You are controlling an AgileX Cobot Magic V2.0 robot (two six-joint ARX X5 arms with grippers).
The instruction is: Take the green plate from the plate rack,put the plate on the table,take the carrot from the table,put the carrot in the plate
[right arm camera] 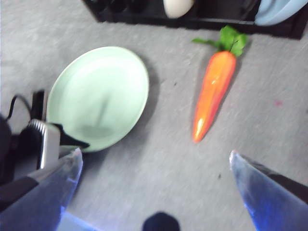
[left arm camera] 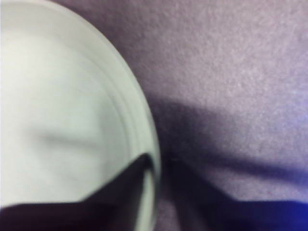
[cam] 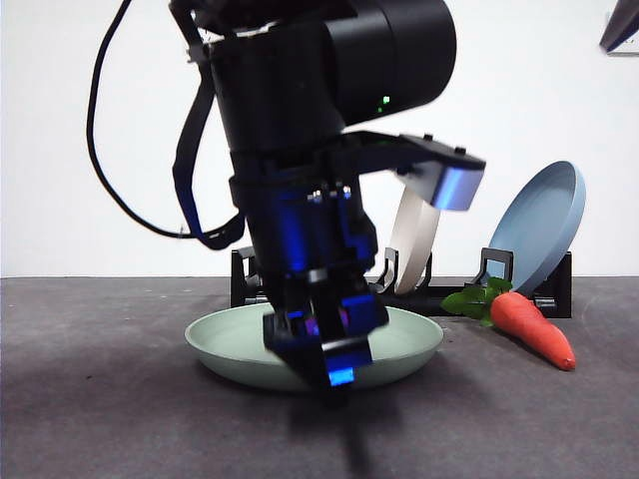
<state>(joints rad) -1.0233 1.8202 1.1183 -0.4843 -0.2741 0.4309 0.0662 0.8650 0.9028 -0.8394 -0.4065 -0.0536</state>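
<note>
The green plate (cam: pixel 230 339) lies flat on the table (cam: pixel 100 419) in front of the plate rack (cam: pixel 549 294). My left gripper (cam: pixel 334 369) reaches down onto the plate's near rim. In the left wrist view (left arm camera: pixel 154 192) its jaws straddle the rim of the plate (left arm camera: pixel 62 110), closed on it. The carrot (cam: pixel 534 329) lies on the table to the right of the plate, leaves toward the rack. My right gripper (right arm camera: pixel 155 156) is open and empty above the table, with the carrot (right arm camera: pixel 214 91) and plate (right arm camera: pixel 101 91) ahead of it.
A cream plate (cam: pixel 414 244) and a blue plate (cam: pixel 539 225) stand in the rack. The right arm shows only as a dark tip (cam: pixel 624 25) at the top right corner of the front view. The left arm's cable (cam: pixel 105 170) hangs on the left.
</note>
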